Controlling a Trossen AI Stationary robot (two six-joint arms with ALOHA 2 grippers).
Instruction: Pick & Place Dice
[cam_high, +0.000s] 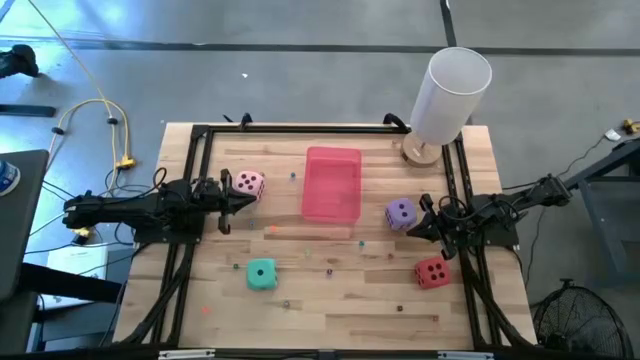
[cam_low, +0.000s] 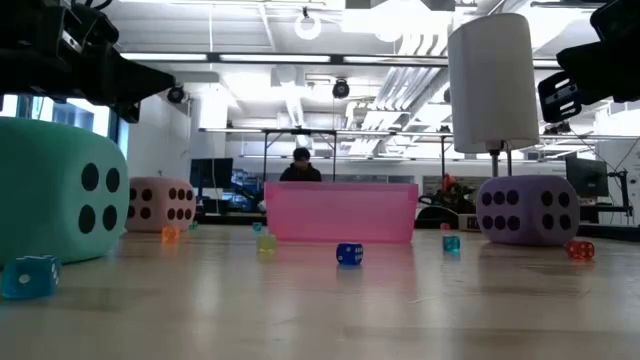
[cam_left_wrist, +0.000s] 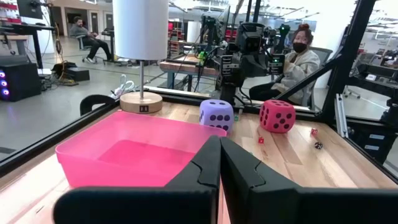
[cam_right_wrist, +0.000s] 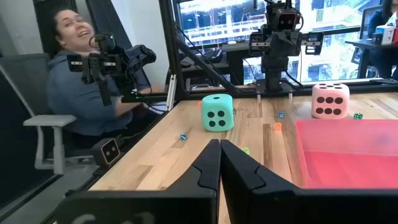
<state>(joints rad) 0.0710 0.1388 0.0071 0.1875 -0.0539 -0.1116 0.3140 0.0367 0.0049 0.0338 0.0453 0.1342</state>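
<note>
Both tools are pressed together and empty: the left tool (cam_high: 232, 200) is parked just beside the pink die (cam_high: 249, 183), the right tool (cam_high: 422, 226) between the purple die (cam_high: 401, 212) and red die (cam_high: 432, 272), both well above the tabletop (cam_high: 340, 300).

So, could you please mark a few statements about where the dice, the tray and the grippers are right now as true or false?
1. The pink tray holds no large die. True.
2. The left gripper is shut on the pale pink die. False: its fingers are shut on nothing, with the die beside them.
3. The teal die lies on the left arm's side of the tray. True.
4. The red die is stacked on the purple die. False: both rest apart on the table.
5. The right gripper is wide open. False: shut.
</note>
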